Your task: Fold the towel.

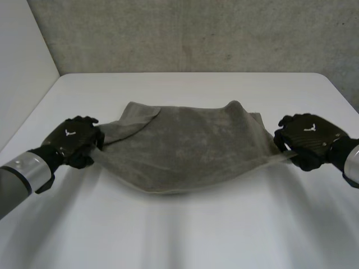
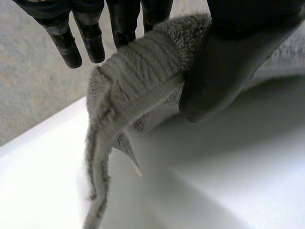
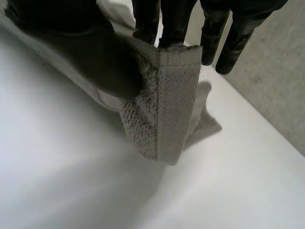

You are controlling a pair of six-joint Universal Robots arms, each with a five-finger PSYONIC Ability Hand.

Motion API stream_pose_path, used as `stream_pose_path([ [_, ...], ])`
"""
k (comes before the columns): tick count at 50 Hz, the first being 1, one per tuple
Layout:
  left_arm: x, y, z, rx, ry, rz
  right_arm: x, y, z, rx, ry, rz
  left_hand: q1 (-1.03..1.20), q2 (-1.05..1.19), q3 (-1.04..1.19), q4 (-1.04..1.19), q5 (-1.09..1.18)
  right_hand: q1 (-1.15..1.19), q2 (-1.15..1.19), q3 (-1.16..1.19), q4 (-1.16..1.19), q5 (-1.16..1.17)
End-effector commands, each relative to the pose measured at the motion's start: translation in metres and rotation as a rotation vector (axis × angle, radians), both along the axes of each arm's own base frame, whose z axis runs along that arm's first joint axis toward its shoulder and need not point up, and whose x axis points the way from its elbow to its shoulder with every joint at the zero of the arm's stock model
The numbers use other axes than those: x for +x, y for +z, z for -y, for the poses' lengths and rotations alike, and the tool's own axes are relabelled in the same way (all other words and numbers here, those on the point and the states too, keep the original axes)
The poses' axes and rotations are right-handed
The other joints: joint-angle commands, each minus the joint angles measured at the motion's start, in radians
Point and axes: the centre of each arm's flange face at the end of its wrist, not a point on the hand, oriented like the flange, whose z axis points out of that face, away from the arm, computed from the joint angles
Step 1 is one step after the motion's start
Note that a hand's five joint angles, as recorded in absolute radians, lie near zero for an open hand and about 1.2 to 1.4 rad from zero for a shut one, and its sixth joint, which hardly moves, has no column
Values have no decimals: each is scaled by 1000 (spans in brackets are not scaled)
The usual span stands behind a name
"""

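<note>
White table (image 1: 185, 241) is carrying everything, and a rough grey wall (image 1: 185, 33) is standing behind its far edge. The grey towel (image 1: 185, 148) is lying across the middle of the table, and its long axis is running from one hand to the other, side to side in the head view. Its near edge is being held up at both ends and is sagging toward the table in the middle, while the far edge is resting on the table.

The left arm (image 1: 22, 174) is reaching in low from the near left side, the right arm (image 1: 350, 159) from the near right. The left hand (image 1: 73, 140) is gripping the left end of the near edge, its back turned upward. In its wrist view the thumb (image 2: 224, 62) is pressing the bunched cloth against the fingers (image 2: 62, 40), so this hand is grasping the towel. The right hand (image 1: 308, 137) is doing the same at the right end: its thumb (image 3: 86, 52) is pinching the hemmed corner against the fingers (image 3: 212, 33). A small white label (image 2: 127, 150) is hanging from the towel's edge below the left hand.
</note>
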Motion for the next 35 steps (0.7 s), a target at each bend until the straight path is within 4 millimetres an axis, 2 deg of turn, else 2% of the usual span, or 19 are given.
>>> stream_pose_path([
  [1,-11,45,-21,-20,-6,-110,5,31,-15,-7,42,89,14,16,-42,-56,5,97,115,-50,-78,73],
  [3,-13,66,-30,-54,-7,-153,6,42,-21,-17,49,114,14,16,-42,-56,5,97,115,-50,-78,73],
  [6,-13,83,-38,-80,-6,-182,5,53,-25,-45,51,124,23,25,-42,-56,13,97,115,-50,-78,73],
  [12,-13,100,-43,-111,-7,-193,4,66,-20,-98,53,123,76,78,-42,-56,66,97,115,-50,-78,73],
  [15,-13,104,-35,-125,-2,-196,5,75,-13,-136,66,121,170,171,-42,-56,160,97,115,-50,-78,73],
  [18,-13,104,-19,-123,4,-193,5,76,4,-153,70,117,246,248,-42,-56,237,97,115,-50,-78,73],
  [20,-14,104,-8,-123,3,-192,11,80,28,-184,89,115,275,277,-42,-56,266,97,115,-50,-78,73],
  [22,-15,105,20,-137,17,-192,19,82,40,-209,107,113,302,304,-42,-56,292,97,115,-50,-78,73],
  [23,-15,105,21,-137,17,-192,28,86,52,-251,116,106,302,304,-42,-56,292,97,115,-50,-78,73],
  [24,-18,107,38,-157,18,-193,28,86,52,-251,116,106,337,338,-42,-56,327,97,115,-50,-78,73],
  [25,-26,107,52,-175,1,-195,38,89,65,-295,114,97,354,356,-42,-56,345,97,115,-50,-78,73],
  [26,-26,107,53,-176,1,-195,38,89,65,-295,114,97,355,356,-42,-56,345,97,115,-50,-78,73],
  [28,-50,117,80,-265,-53,-210,56,109,94,-442,77,93,383,385,-42,-56,374,97,115,-50,-78,73],
  [29,-50,117,80,-265,-53,-210,56,109,95,-443,77,93,384,385,-42,-56,374,97,115,-50,-78,73],
  [31,-66,142,102,-407,-66,-240,60,166,115,-685,5,134,384,385,-42,-56,374,97,115,-50,-78,73],
  [32,-66,142,102,-408,-66,-241,60,166,115,-686,5,134,384,385,-42,-56,374,97,115,-50,-78,73],
  [33,-71,161,105,-482,-64,-269,59,200,112,-794,-22,177,384,385,-42,-56,374,97,115,-50,-78,73],
  [34,-71,161,105,-483,-64,-269,59,200,112,-795,-22,177,384,385,-42,-56,374,97,115,-50,-78,73],
  [35,-73,180,104,-549,-64,-304,57,226,107,-860,-29,232,384,385,-42,-56,374,97,115,-50,-78,73],
])
